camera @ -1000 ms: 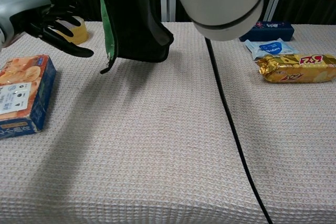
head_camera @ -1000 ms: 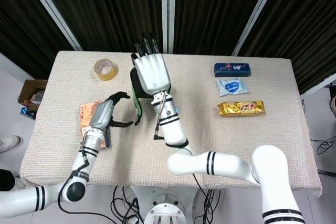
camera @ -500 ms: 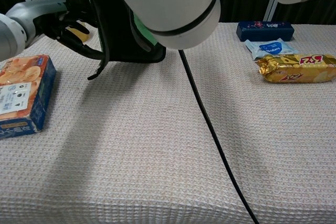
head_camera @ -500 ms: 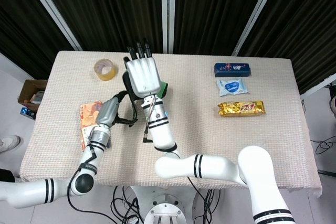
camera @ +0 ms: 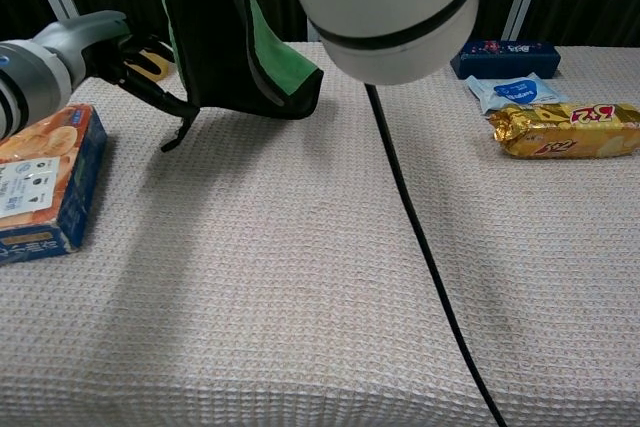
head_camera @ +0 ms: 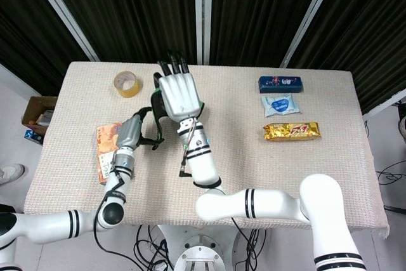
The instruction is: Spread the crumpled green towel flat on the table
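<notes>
Towel (camera: 250, 57) hangs bunched from the right hand (head_camera: 180, 93), lifted above the table (head_camera: 266, 176) toward its far edge, left of centre; in the chest view it droops as a dark fold with green showing, its lowest corner just touching or nearly touching the cloth-covered surface. The right hand's back faces the head camera, so how its fingers close on the cloth is hidden, but the towel's hanging from it suggests a grip. Holding it high likely lets the crumple fall open under its own weight. The left hand (camera: 120, 52) reaches in from the left side with fingers curled at the towel's hanging left edge; whether they have actually pinched it I cannot tell. Catching that edge would give two holds to pull the cloth apart before lowering it.

A biscuit box (camera: 40, 182) lies near the left edge, a tape roll (head_camera: 127, 83) at the far left corner, and snack packets (head_camera: 292, 131) toward the right edge, leaving the middle for spreading.
</notes>
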